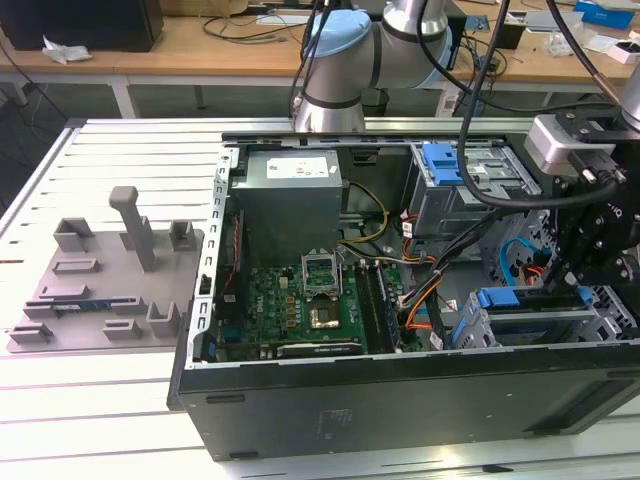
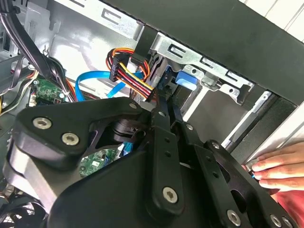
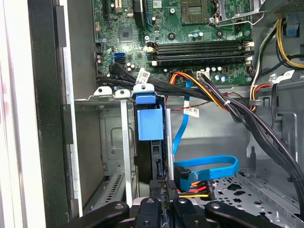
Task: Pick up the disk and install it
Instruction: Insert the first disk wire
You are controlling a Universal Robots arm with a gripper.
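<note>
one large open black metal computer case (image 1: 300, 420) is laid on its side, and the green motherboard (image 1: 300, 300) is seen on its floor. at the exterior view's right of that board a grey metal drive cage (image 3: 111, 142) is fixed. the disk (image 3: 150, 121), a flat silver-grey hard drive framed by a bright blue plastic bracket, is found inside this cage, standing on its thin edge between the cage walls. the black gripper (image 3: 162, 192) is placed at the near end of the disk, and its jaws appear clenched on the disk's narrow edge.

the picking up is judged to be done, and the installing step is in hand. how deep the disk is seated cannot be told. for the next move, an opening of the jaws is called for, with the disk left in the cage, and the thin blue data cable (image 3: 209, 166) beside the slot is to be avoided.

the long axis of the disk is directed from the gripper toward the motherboard, and the blue tab end is pointed to the motherboard side. a person's hand (image 2: 278, 166) is rested on the outer edge of the case.
</note>
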